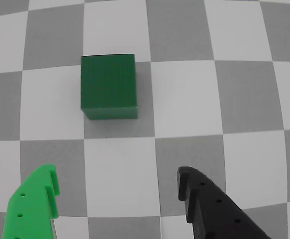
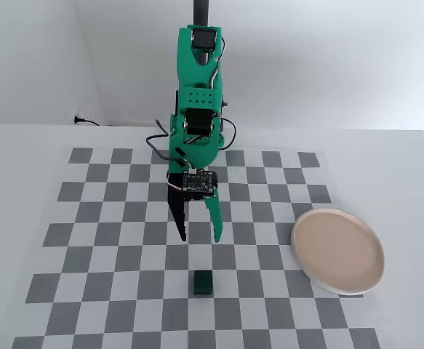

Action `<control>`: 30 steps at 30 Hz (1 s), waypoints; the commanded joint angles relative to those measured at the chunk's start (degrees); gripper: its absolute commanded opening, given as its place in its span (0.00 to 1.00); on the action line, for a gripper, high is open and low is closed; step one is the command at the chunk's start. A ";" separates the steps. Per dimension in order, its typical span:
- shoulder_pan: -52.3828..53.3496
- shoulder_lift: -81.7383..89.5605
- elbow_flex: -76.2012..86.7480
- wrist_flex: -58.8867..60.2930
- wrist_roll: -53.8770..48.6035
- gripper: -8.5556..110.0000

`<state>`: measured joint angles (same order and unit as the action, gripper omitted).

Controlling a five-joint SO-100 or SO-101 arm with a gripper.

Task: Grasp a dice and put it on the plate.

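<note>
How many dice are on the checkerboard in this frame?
1. The dice sits on the board just in front of the open gripper, left of the plate in the fixed view; none appears hidden.

Arm: the green arm [image 2: 197, 109] stands upright at the far side of the table and bends forward and down in the fixed view.
Wrist: it points downward, with a small circuit board on its front.
Gripper: the gripper [image 2: 200, 238] hangs in the air.
Fingers: one green [image 1: 35, 206], one black [image 1: 209, 206], spread wide apart, nothing between them.
</note>
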<state>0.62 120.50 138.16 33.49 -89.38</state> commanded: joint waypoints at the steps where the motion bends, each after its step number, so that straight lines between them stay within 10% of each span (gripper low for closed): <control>1: -1.49 -0.88 -5.71 -2.90 -1.76 0.25; 30: -2.55 -33.66 -27.16 -13.10 -2.72 0.28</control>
<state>-2.11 85.78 116.63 21.36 -91.93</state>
